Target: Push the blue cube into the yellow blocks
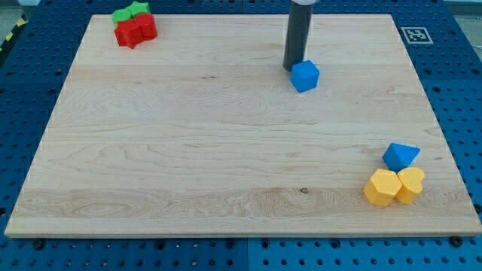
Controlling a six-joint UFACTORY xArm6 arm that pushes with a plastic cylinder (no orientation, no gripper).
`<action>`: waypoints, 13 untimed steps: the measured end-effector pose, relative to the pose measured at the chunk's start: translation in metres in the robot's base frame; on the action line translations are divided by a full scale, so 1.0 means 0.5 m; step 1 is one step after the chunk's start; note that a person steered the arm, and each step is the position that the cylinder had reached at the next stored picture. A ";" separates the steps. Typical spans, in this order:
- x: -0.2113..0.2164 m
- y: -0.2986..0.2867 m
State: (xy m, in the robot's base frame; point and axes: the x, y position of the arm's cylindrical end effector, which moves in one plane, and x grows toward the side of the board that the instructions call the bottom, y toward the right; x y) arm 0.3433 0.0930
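Tip (pixel 292 69) touching blue cube (pixel 305 76), upper left side; cube corner-on, far above yellow blocks (pixel 394 186); no jaws on end effector.

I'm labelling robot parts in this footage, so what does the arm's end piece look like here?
Only a straight, round rod shows, dark grey to black with a smooth matte surface. It enters from the view's top edge and ends bluntly at my tip. No cables, markings or jaws are visible; the rest of the arm is out of frame.
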 end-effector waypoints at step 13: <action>0.254 0.069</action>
State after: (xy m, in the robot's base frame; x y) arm 0.4703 0.1272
